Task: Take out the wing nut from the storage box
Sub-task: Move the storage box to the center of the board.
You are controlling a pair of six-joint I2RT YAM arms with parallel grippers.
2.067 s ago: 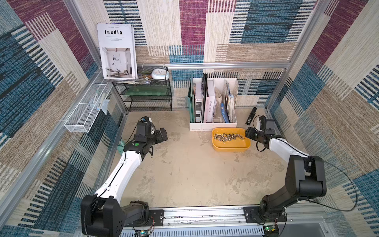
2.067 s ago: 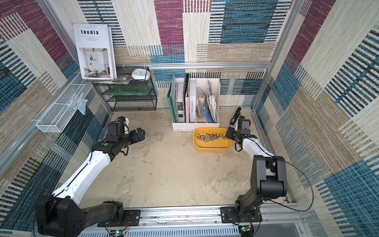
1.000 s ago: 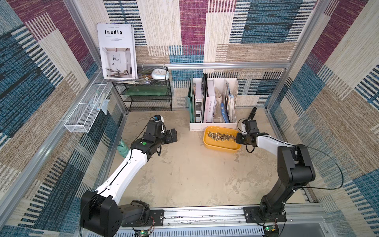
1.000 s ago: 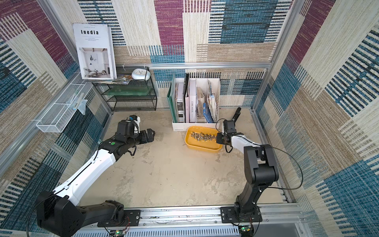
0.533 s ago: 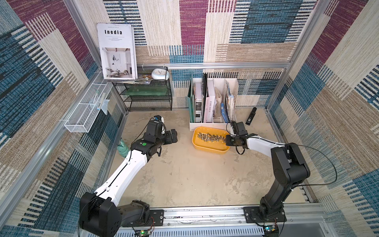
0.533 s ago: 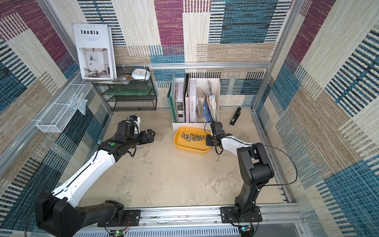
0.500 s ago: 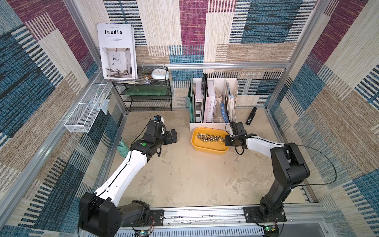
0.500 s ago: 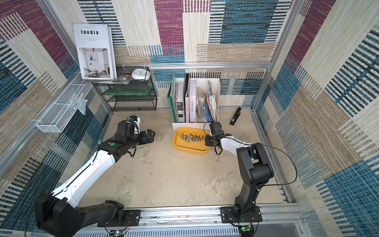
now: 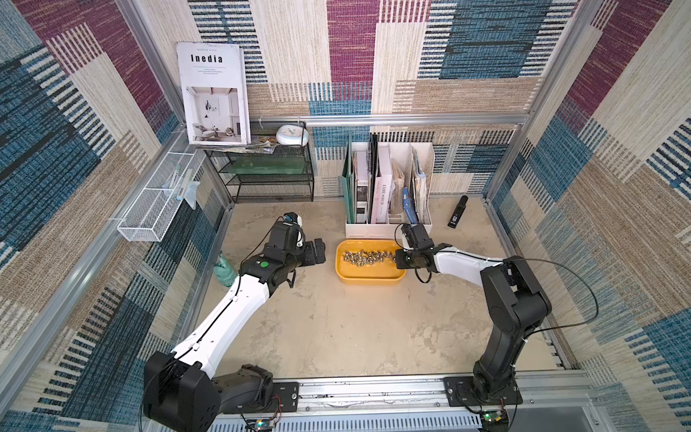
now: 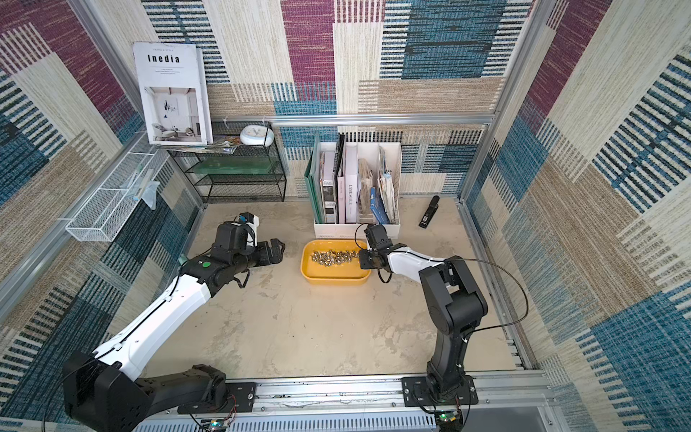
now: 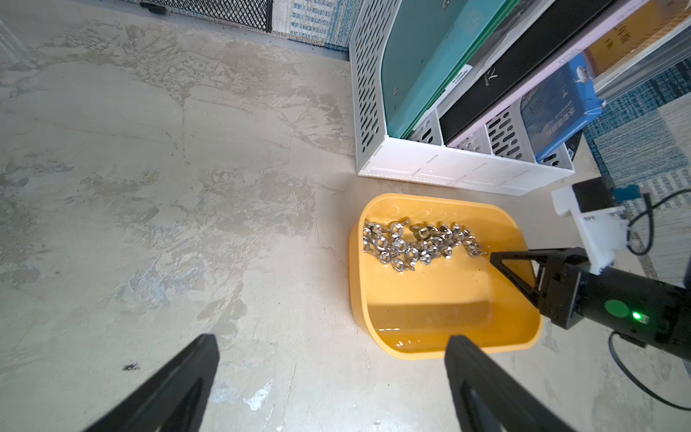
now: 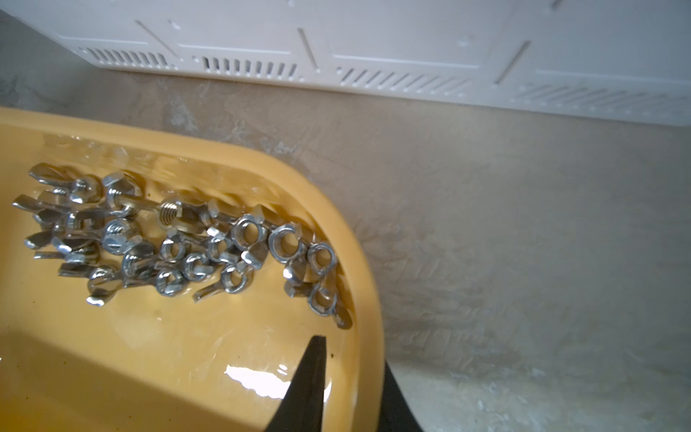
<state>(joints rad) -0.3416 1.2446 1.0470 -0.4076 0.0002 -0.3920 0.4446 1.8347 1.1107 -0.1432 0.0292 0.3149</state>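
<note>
The right gripper (image 12: 353, 377) is pinching the near end wall of the glossy yellow plastic tub (image 9: 368, 278), with one black finger (image 12: 306, 392) inside and the other outside the rolled rim. Shiny metal wing nuts (image 12: 187, 243) are lying heaped along the tub's back wall, just beside the inner finger. The tub is sitting just behind the desk's (image 9: 336, 329) middle. The left gripper (image 11: 329, 385) is hovering empty, its fingers spread wide, near the tub's other end.

Yellow-orange storage box (image 9: 368, 272) holding a heap of wing nuts (image 9: 368, 257).
Shallow and round-cornered, it sits flat on the floor (image 9: 336, 329), just 12 o'clock of its middle; the shiny steel nuts lie tangled along the box's 12 o'clock wall.
</note>
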